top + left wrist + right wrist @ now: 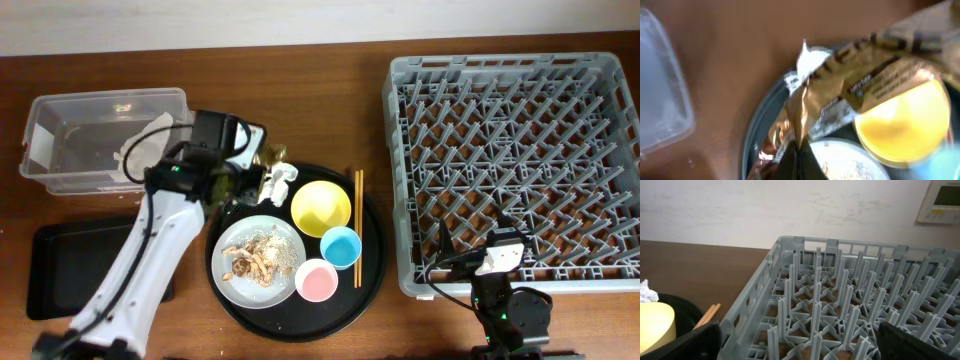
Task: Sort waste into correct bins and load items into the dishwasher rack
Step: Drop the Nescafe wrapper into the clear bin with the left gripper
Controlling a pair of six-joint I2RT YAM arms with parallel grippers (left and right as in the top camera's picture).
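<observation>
Overhead: left gripper [248, 182] sits over the far-left rim of the large round black tray [372, 262], right at the gold-brown shiny wrapper [267, 154] and the crumpled white paper napkin [281, 180]. On the tray: yellow bowl [320, 207], small blue cup [340, 246], small pink cup [316, 280], thin wooden chopsticks [357, 240] along the right side, and a pale grey-white round plate [232, 240] with beige crumbly food scraps [263, 258] on it. Clear rectangular plastic box [100, 140] is at the desk's far-left corner, shallow black rectangular tray [60, 270] at the near-left corner, big grey lattice dishwasher rack [520, 170] on the right, nothing loaded in it. Right gripper [500, 250] is parked at the rack's near edge. Left wrist: fingers pressed fully together, pinching the wrapper's lower fold, with the wrapper fanning out over the tray rim and bowl. The frame is blurred, and I can't tell whether the wrapper is clear of the tray. Right wrist: fingers spread wide, holding nothing, looking across the rack pegs. My read: waste sorting, wrapper pick in hand. Next needs a lift clear of the napkin, a carry left to the right bin, then release. Risk: thin foil slipping, or dragging the napkin along.
</observation>
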